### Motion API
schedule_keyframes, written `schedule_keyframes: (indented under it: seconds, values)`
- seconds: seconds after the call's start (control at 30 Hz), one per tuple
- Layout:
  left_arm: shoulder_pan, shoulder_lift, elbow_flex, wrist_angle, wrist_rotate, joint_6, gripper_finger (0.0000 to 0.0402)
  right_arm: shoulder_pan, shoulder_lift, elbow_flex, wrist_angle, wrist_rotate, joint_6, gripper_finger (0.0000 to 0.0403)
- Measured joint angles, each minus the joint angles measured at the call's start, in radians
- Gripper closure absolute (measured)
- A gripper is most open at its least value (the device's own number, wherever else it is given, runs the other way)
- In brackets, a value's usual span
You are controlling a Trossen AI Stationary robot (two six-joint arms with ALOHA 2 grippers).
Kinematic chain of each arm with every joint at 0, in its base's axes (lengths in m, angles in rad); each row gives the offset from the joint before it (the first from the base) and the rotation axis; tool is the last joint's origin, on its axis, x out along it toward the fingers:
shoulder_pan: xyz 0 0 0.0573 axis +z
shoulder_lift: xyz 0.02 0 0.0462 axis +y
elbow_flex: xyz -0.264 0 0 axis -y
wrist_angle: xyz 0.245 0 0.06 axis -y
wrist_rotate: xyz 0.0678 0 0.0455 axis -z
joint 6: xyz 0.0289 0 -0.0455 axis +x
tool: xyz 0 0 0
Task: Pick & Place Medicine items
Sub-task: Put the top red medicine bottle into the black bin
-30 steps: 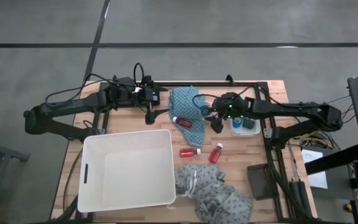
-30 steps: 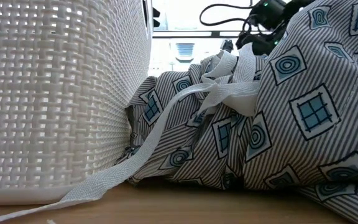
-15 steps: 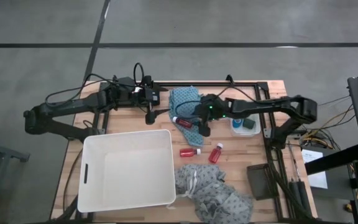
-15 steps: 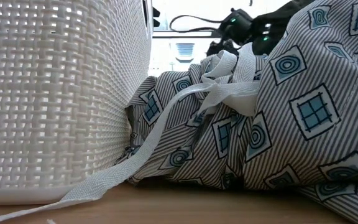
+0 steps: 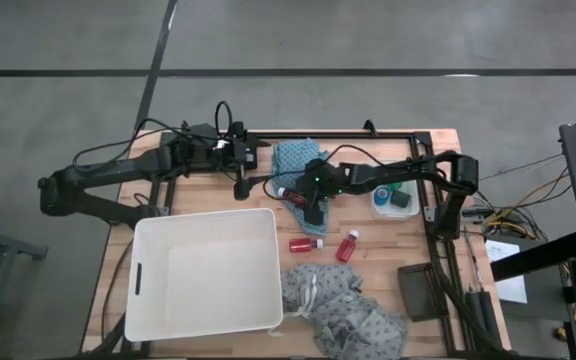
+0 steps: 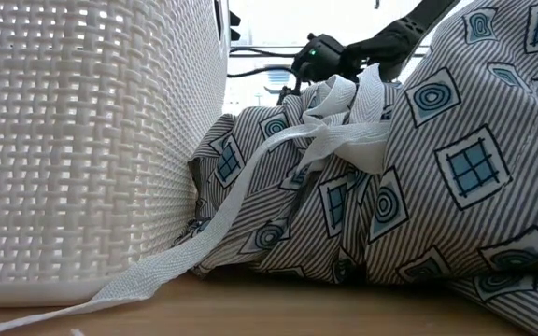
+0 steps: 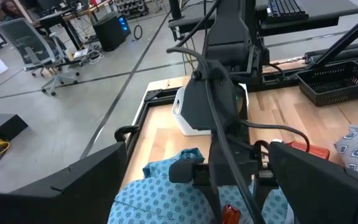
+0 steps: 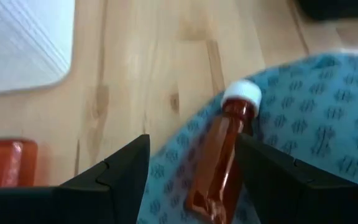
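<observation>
medicine items on worktable: three red bottles, two small round pieces, two grippers.

high view: three red bottles; bottle on the teal cloth (image 5: 291,195) lies centre of frame, white cap toward the left; second bottle (image 5: 305,244) lies level below it, cap right; third bottle (image 5: 347,245) slants, cap upper right. teal-green roll (image 5: 399,198) and blue piece (image 5: 382,187) sit right of centre. one white basket (image 5: 206,272) lower left, one patterned cloth (image 5: 343,308) bottom centre. right gripper (image 5: 312,211) hovers by the first bottle, holding nothing; left gripper (image 5: 240,186) waits upper left, wide apart, empty.
right wrist view: same bottle (image 8: 221,158) lies between the part-spread fingers (image 8: 115,172), untouched, long axis diagonal, cap at upper centre; another bottle (image 8: 7,162) at left edge.
low view: basket and cloth fill the frame.
</observation>
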Motion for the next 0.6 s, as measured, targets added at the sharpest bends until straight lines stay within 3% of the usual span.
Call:
schedule_keyframes:
  seconds: [0.2,0.6]
  values:
    - [0.000,0.000,0.000,-0.004,0.000,0.001,0.0007,-0.003,0.009,-0.013,0.001,0.059,-0.003,0.0172]
    - [0.000,0.000,0.000,-0.029,0.000,0.001,0.0007,-0.011,0.007,-0.058,-0.004,0.060,0.021,0.0177]
